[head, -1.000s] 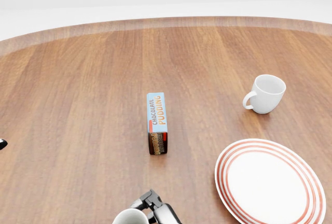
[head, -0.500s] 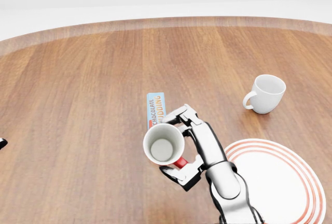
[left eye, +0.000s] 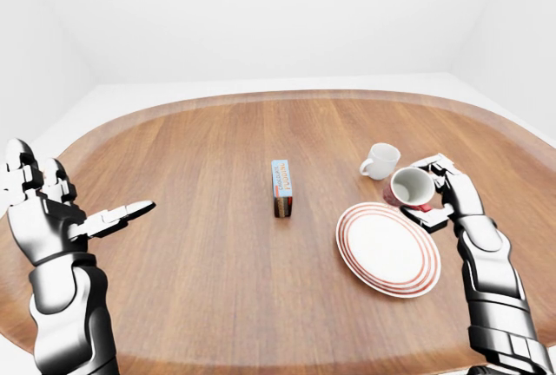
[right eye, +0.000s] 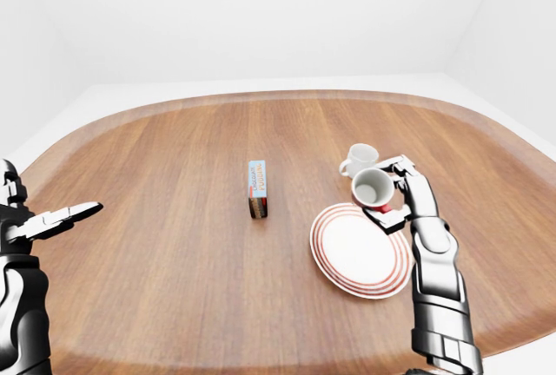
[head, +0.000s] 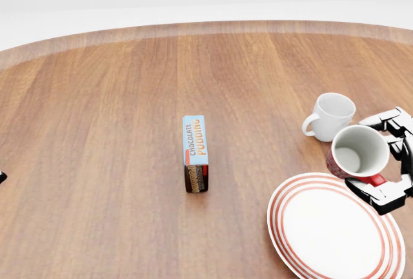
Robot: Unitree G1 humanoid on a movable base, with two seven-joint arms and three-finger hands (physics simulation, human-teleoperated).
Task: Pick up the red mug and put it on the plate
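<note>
The red mug (head: 357, 152) has a white inside and a red outer wall and handle; it is tilted, its mouth turned toward the camera. The right hand (head: 390, 161) grasps it, fingers closed round its body, holding it in the air above the upper right rim of the red-ringed white plate (head: 335, 230), just beside a white mug (head: 332, 116). The left hand (left eye: 54, 210) hangs released, fingers spread, over the table's left edge. A chocolate pudding box (head: 195, 152) stands mid-table. The table (left eye: 200, 245) is oval, brown wood; the room is plain white.
</note>
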